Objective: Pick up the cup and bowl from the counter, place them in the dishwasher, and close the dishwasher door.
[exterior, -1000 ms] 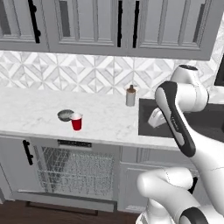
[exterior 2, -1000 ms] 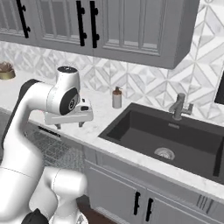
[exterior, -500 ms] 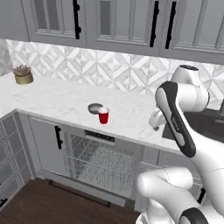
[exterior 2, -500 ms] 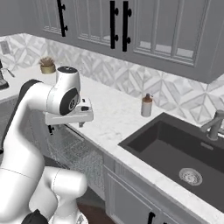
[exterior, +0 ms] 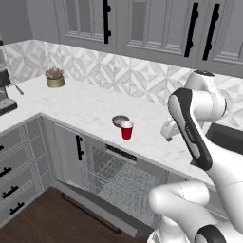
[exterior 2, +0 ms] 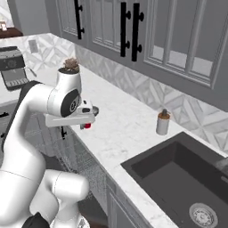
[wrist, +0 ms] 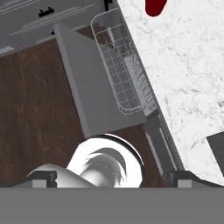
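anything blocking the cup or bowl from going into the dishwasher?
Nothing visible. The cup and bowl sit together on the counter directly above the dishwasher, whose door is already dropped open with the wire rack exposed. The open gripper holds nothing.

The cup (wrist: pixel 155 7) is cut off by the hand view's top edge; the bowl (exterior: pixel 120 120) sits half-hidden behind the cup.

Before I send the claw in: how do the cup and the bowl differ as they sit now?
The cup is red and tall with a white rim; the bowl is grey, metallic and shallow. The cup stands nearer the counter edge, the bowl just behind it, toward the wall. Both sit upright on the counter above the open dishwasher.
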Motion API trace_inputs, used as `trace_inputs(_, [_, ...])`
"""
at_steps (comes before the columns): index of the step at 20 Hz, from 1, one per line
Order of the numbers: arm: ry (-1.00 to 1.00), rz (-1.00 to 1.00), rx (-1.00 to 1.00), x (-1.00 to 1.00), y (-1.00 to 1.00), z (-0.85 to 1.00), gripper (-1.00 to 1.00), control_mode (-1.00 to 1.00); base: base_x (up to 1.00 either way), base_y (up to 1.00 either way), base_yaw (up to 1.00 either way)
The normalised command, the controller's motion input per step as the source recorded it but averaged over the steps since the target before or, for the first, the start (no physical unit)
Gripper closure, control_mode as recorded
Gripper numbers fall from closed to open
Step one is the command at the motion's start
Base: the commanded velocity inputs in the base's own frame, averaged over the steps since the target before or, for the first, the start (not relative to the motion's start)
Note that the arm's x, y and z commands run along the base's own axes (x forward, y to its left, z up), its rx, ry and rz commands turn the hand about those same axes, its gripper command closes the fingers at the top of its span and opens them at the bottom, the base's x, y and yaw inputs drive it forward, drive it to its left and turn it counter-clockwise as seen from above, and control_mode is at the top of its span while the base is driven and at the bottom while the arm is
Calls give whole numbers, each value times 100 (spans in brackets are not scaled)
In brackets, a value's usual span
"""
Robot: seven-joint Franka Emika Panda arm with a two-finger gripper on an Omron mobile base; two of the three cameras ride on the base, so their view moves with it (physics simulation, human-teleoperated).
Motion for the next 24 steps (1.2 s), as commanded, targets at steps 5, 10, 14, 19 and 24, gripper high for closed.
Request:
trace_inputs(5, [0,0,0,0,0,0,-100,100,7,-27,36])
trace_inputs(10, [0,0,0,0,0,0,-100,100,0,-35,34])
trace_inputs(14, [0,0,0,0,0,0,-100,100,0,-57,27])
trace_inputs(19, [0,0,0,0,0,0,-100,100,0,-54,23])
trace_inputs(24, [0,0,0,0,0,0,-100,100,0,-36,20])
